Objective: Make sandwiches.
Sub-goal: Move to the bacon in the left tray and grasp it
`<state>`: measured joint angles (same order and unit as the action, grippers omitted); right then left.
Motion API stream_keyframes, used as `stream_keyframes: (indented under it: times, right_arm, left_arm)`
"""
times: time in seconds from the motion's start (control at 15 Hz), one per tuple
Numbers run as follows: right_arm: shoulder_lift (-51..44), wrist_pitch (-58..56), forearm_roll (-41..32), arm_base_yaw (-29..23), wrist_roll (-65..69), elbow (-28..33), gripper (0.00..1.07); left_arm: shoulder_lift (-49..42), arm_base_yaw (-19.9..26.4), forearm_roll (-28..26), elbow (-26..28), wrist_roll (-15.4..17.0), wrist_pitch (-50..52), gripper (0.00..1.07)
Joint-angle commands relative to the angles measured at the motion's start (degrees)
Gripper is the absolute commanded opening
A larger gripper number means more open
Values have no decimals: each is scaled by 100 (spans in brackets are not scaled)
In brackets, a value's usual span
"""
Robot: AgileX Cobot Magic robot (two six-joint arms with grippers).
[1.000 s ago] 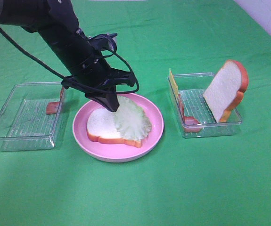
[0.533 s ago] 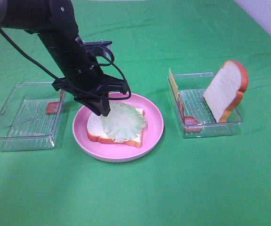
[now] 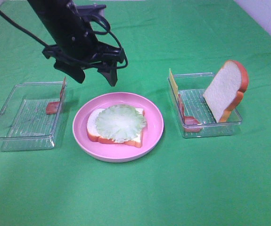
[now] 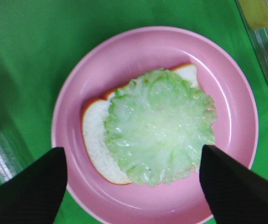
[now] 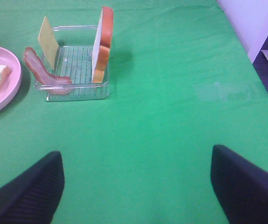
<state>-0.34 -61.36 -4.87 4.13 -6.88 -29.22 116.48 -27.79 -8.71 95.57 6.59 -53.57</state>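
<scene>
On plate (image 3: 155, 123): bread slice (image 3: 94, 128) topped with lettuce (image 3: 122, 123), lying below left claw (image 3: 96, 81), apart from it. Jaws spread wide, empty. Right claw (image 5: 136, 163) likewise spread, over green bench (image 5: 171, 93).

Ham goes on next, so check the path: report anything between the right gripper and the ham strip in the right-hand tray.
Nothing visible blocks it: only bare green cloth lies between the open right gripper and the ham strip, which leans at the tray's end. Cheese stands right beside it.
</scene>
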Motion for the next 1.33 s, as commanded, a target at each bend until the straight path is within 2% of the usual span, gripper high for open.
stream_keyframes:
  times: [0.07,0.13,0.2,0.33,0.4,0.6,0.93,1.33]
  right_arm:
    - [-63,63,6,17,-92,23,81]
    - [-63,63,6,17,-92,23,81]
    - [-63,63,6,17,-92,23,81]
    - [-63,63,6,17,-92,23,81]
    - [-63,63,6,17,-92,23,81]
    - [-63,63,6,17,-92,23,81]
    - [-63,63,6,17,-92,23,81]
    - [-63,63,6,17,-92,23,81]
  left_arm:
    - [-74,6,670,596,286,-762,75]
    - [-74,6,1358,945,590,-1289,75]
    - [-69,40,1765,968,831,-1444,75]
    - [-46,166,1971,951,1146,-1621,75]
    - [17,338,1908,951,1295,-1793,75]
    - [418,676,1530,951,1306,-1805,75]
    - [905,676,1518,951,1318,-1278,74]
    - [1134,676,1553,951,1404,-854,56]
